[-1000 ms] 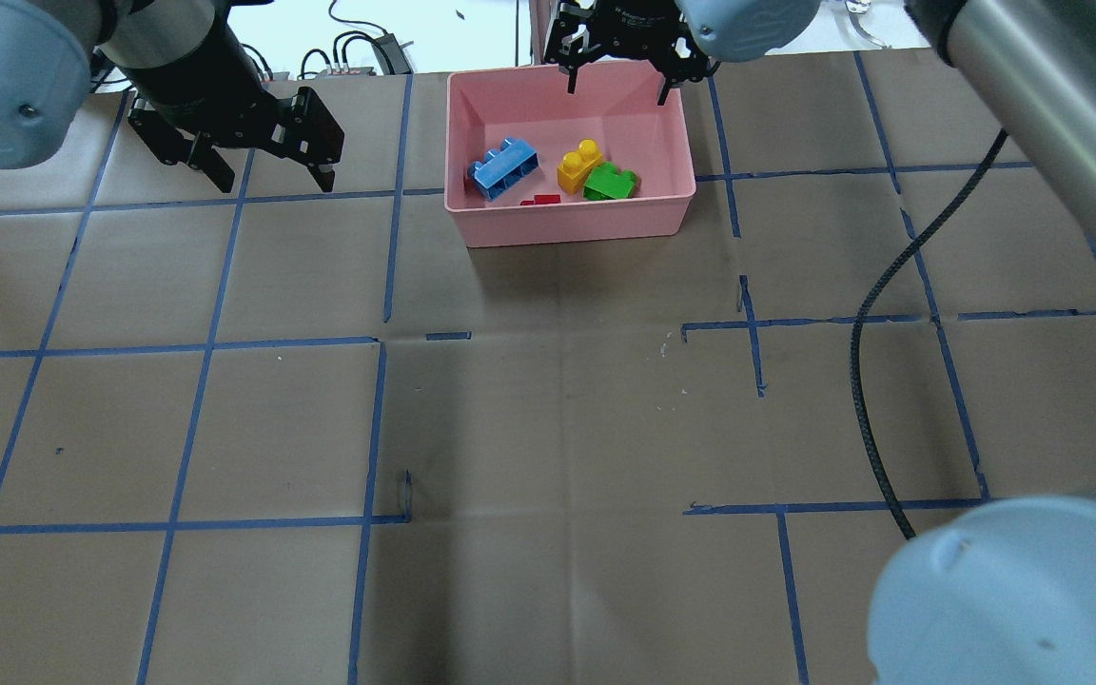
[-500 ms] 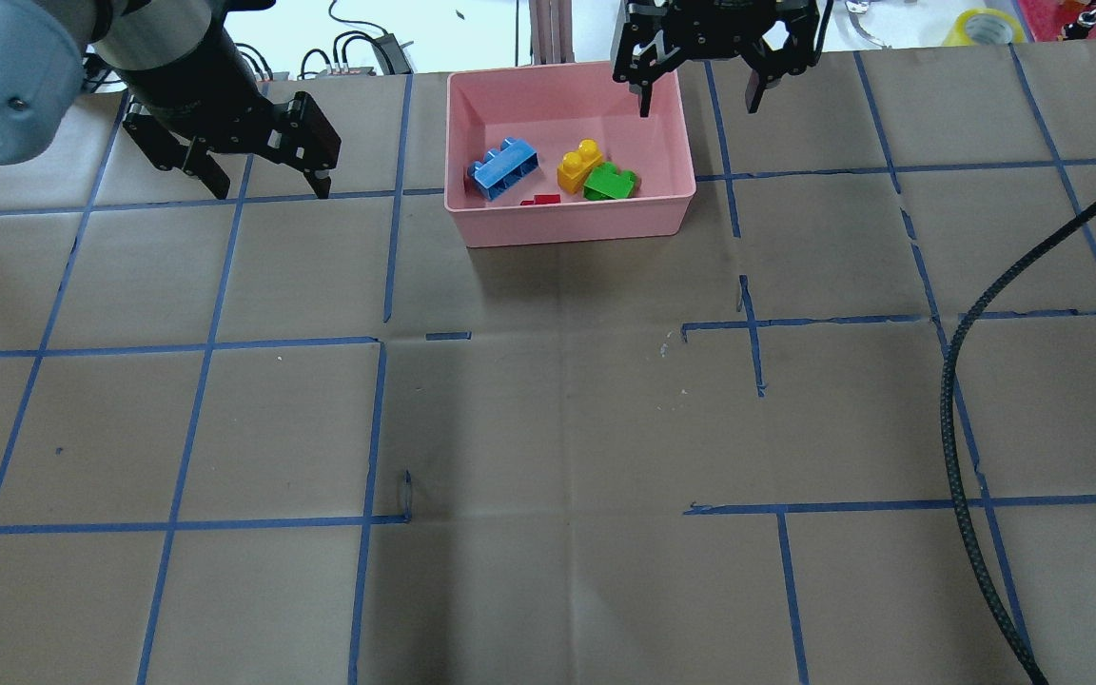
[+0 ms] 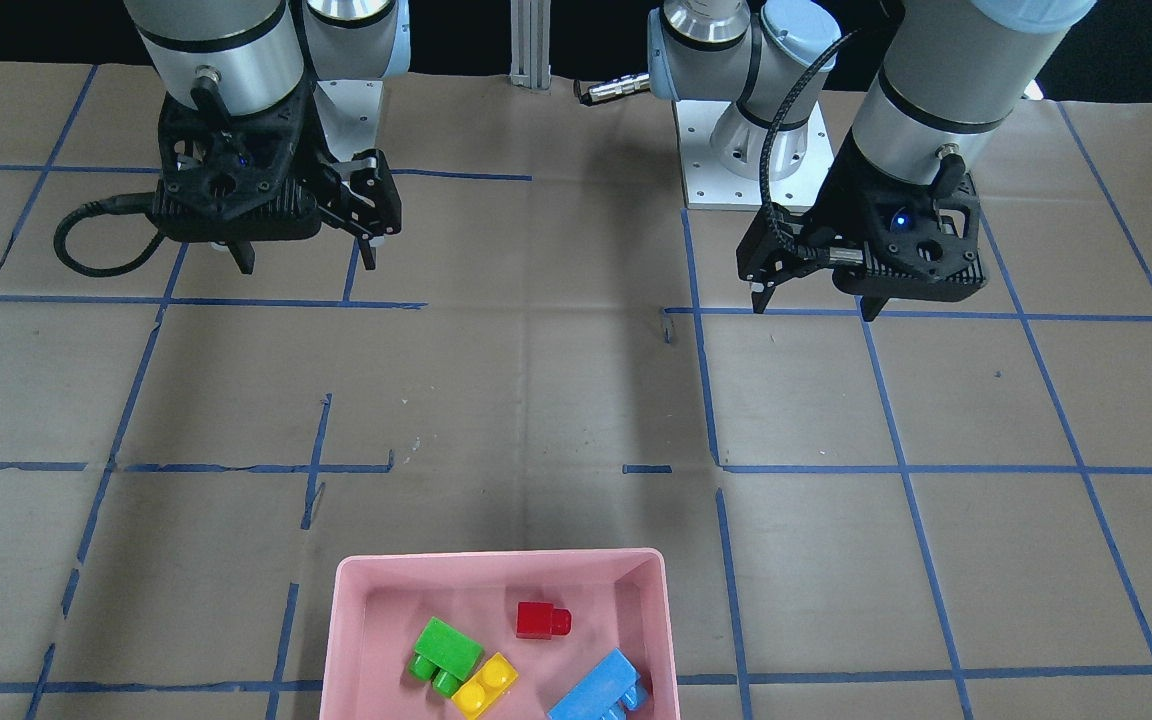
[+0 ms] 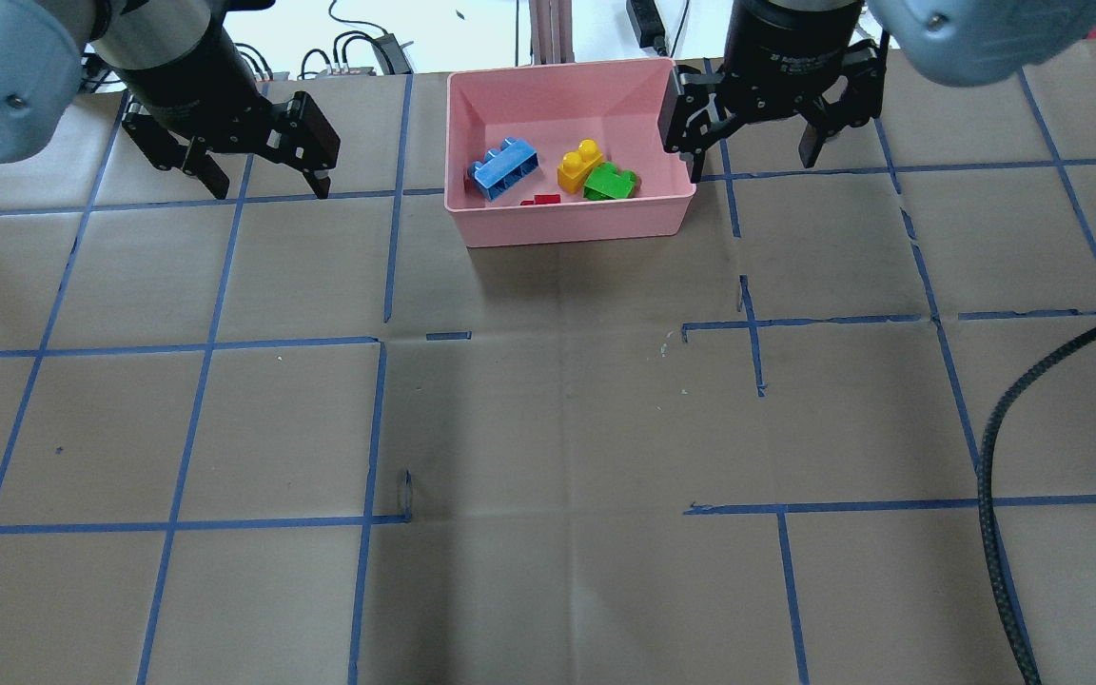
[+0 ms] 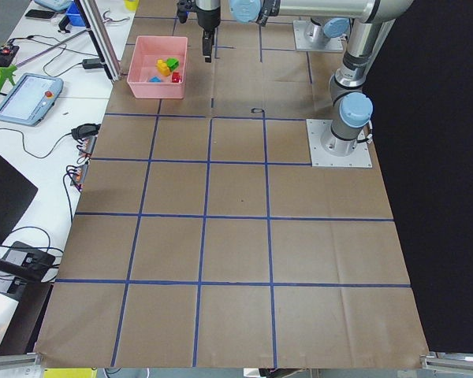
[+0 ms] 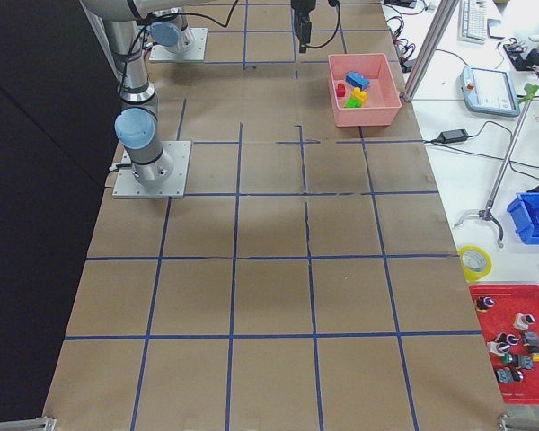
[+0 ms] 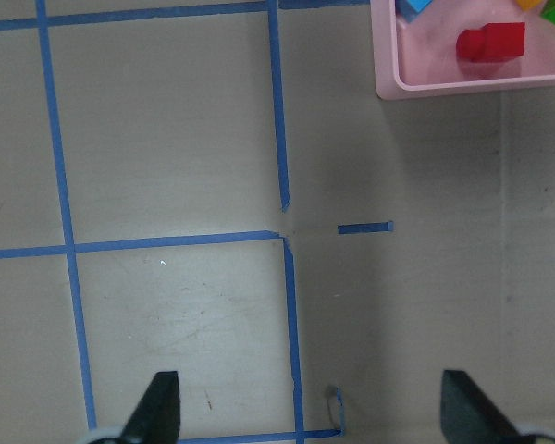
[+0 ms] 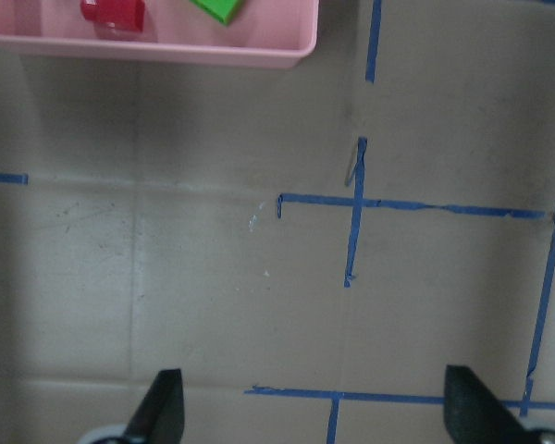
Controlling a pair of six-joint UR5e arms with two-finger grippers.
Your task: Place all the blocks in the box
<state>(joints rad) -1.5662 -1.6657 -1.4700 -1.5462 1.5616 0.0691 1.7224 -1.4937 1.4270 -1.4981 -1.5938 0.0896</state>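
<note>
overhead view, clock bearings taken from it. counter [image 4: 548, 428] papered brown with a blue tape grid. box [image 4: 567, 224] sits at 12 o'clock on the counter, by the far edge. right hand [image 4: 753, 164] hangs just beside the box's 3 o'clock wall, fingers spread wide, nothing held. left hand [image 4: 270, 185] off at the box's 9 o'clock, well apart from it, also spread wide and empty. all four blocks lie inside the box: blue block [image 4: 505, 169] on the 9 o'clock side, long axis running 8 to 2 o'clock; green block [image 4: 611, 183] toward 4 o'clock, touching the yellow block [image 4: 578, 166] at its 10 o'clock; red block [image 4: 540, 200] at 6 o'clock against the near wall. judgement: task looks done, no pick remaining. if a block needed nudging, the right hand is nearer, with the box at its 9 o'clock.
</note>
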